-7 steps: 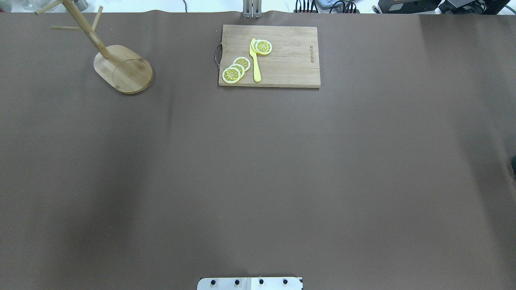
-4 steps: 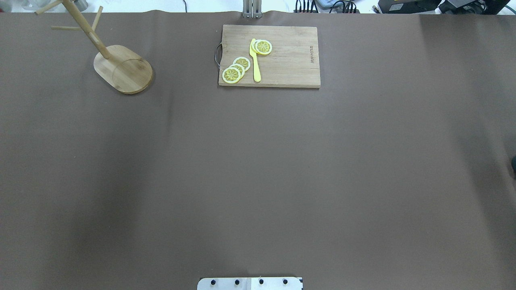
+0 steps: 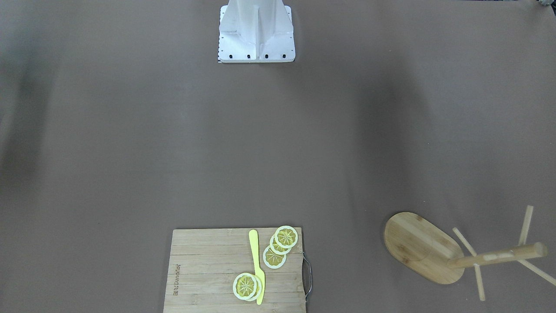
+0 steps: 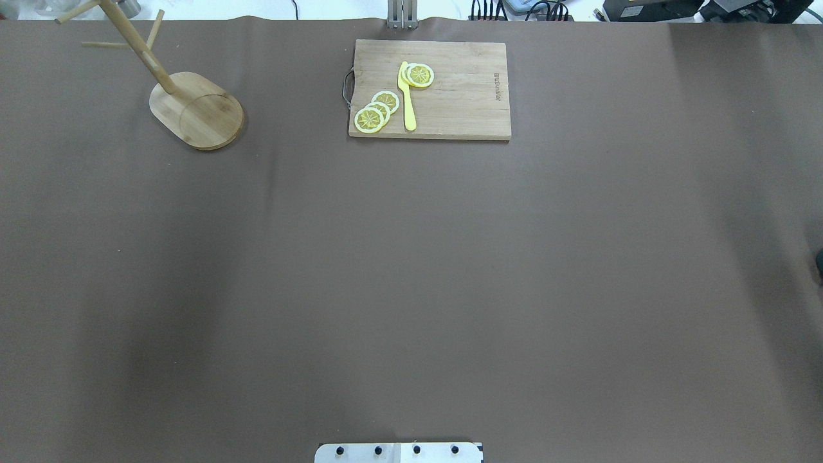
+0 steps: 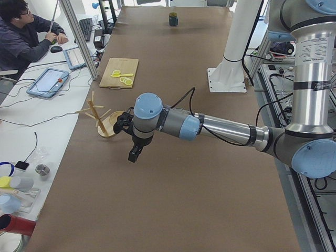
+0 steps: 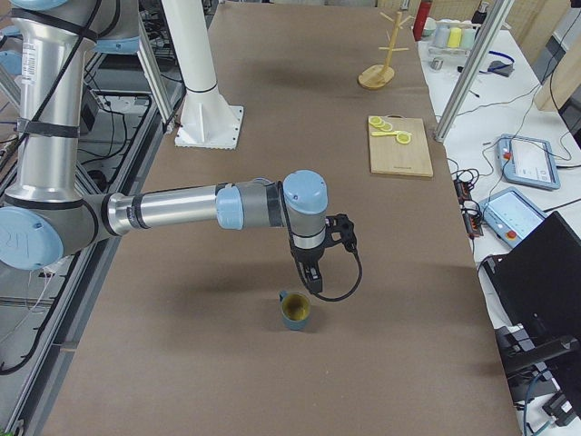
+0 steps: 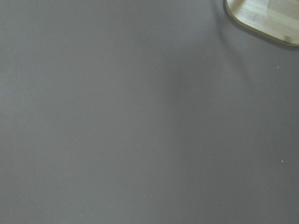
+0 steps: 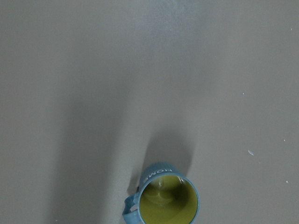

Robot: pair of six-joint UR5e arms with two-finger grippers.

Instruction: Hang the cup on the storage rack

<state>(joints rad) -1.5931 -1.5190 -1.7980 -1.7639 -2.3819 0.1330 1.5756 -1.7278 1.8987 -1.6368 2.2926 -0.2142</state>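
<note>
Near right end of table (image 4: 411,257), cup (image 6: 295,312) stands upright, mouth up, just below right tool (image 6: 314,283), not touching; handle lower left in wrist view. Right arm nearer. Far opposite: storage rack (image 4: 199,112), beside left tool (image 5: 133,156). Spread of either tool: cannot tell.

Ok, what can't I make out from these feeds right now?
The left gripper and right gripper: only in the side views, small.
The cup: only a sliver at overhead view's right edge, outside front-facing view; right wrist view's bottom edge cuts its handle.
The storage rack: top cut by the overhead view's upper edge.
</note>
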